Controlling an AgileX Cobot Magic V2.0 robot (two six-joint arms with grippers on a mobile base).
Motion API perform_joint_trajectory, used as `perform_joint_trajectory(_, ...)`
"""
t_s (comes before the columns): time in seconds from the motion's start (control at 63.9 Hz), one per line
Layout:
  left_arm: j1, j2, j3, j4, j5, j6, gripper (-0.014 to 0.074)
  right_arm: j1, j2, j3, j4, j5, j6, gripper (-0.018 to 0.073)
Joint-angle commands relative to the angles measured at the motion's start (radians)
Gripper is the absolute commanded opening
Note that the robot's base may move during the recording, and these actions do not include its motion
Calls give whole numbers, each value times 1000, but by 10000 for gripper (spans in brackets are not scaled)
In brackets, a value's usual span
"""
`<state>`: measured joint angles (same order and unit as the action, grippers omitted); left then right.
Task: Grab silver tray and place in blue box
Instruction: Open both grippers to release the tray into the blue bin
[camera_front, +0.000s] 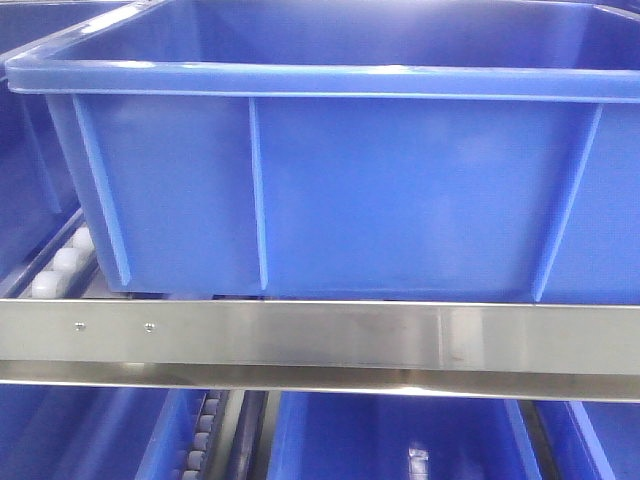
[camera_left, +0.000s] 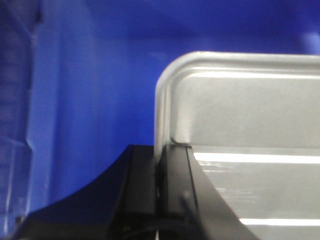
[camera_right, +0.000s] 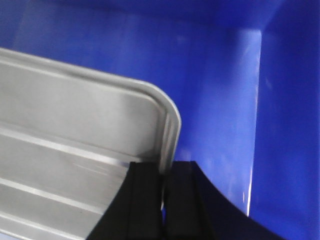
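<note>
Above the blue box (camera_left: 90, 100) hangs the silver tray (camera_left: 250, 120), shiny with rounded corners and long raised ridges. My left gripper (camera_left: 161, 170) is shut on the tray's left rim, one black finger on each side of it. My right gripper (camera_right: 164, 190) is shut on the right rim of the silver tray (camera_right: 75, 130), with the blue box wall (camera_right: 225, 100) below. In the front view the blue box (camera_front: 380, 190) shows its ribbed front wall and thick rim; the tray and both grippers are out of view there.
The box stands on a rack with a steel front rail (camera_front: 320, 340) and white rollers (camera_front: 60, 265) at the left. More blue crates (camera_front: 390, 440) sit on the shelf below and another one (camera_front: 30, 150) at the left.
</note>
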<state>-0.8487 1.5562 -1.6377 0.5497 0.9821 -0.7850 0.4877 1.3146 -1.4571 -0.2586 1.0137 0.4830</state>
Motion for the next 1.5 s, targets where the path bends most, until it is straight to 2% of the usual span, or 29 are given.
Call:
perform_joint_trajectory(0.0,39,3,-38,24,-166,4,-96,1,54,-65,-35,-101,-32,57)
perform_joint_trajectory(0.172,99,84,-38,24,-271,4,-96,1,165,-77,-106,-141,-32,57)
perform_joint_trajectory(0.344,126,175,-38,21,-286,4,-96,-2,260,-77,-179,-155,-32,57)
perform_joint_trajectory(0.564,137,229,-38,-22,-286,4,-83,-40,323,-77,-149,-192,-13,57)
perform_joint_trajectory(0.704,146,242,-38,-51,-292,4,0,-84,328,-78,-63,-202,-13,79)
perform_joint_trajectory(0.798,151,242,-38,-51,-305,4,116,-104,328,-78,-30,-201,-13,176)
perform_joint_trajectory(0.908,154,242,-41,-51,-319,28,297,-109,328,-78,-25,-199,-13,405)
perform_joint_trajectory(1.002,154,242,-54,-51,-314,46,389,-109,328,-78,-25,-196,-13,574)
perform_joint_trajectory(1.064,154,242,-61,-53,-310,46,424,-109,327,-78,-25,-193,-13,635)
perform_joint_trajectory(1.237,154,242,-117,-63,-250,53,433,-109,303,-78,-25,-191,-13,600)
perform_joint_trajectory(1.362,154,239,-200,-127,-127,160,431,-109,248,-78,-25,-191,-13,582)
perform_joint_trajectory(1.487,154,207,-255,-196,-49,253,428,-109,170,-78,-25,-193,-13,471)
